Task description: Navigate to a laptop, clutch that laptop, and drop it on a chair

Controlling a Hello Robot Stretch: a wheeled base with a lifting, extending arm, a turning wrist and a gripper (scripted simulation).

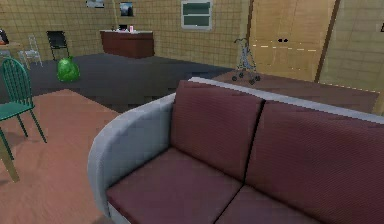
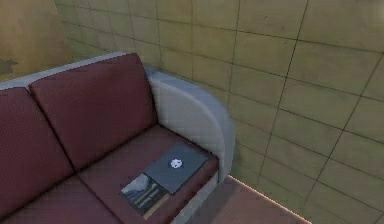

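Observation:
A dark grey closed laptop (image 2: 176,169) lies flat on the maroon seat cushion of a sofa (image 2: 190,100), near the sofa's grey arm at the arm side view's middle. A green chair (image 1: 17,95) stands at the forward view's left edge on a reddish rug. Another dark chair (image 1: 58,42) and a white chair (image 1: 32,52) stand far back at the upper left.
A book or magazine (image 2: 144,193) lies just beside the laptop on the cushion. The same sofa (image 1: 130,140) takes up the forward view's lower right. A walker (image 1: 243,62), a green bag (image 1: 67,70), a wooden desk (image 1: 127,43) and tan double doors (image 1: 284,38) stand farther off. A tiled wall (image 2: 300,90) stands beside the sofa.

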